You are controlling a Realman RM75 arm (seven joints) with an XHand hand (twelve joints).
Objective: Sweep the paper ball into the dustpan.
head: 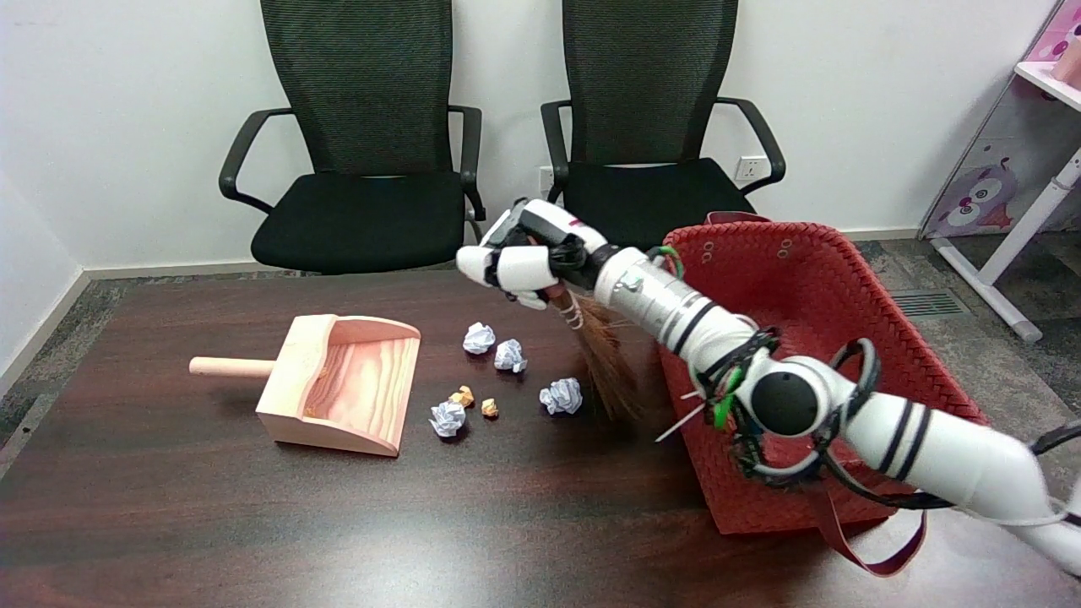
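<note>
The right hand grips a broom by its handle, bristles hanging down to the tabletop just right of the paper balls. These lie scattered between broom and dustpan, none inside it.

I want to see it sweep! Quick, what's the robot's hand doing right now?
Right hand: closed around the handle of a small broom, holding it.
</note>
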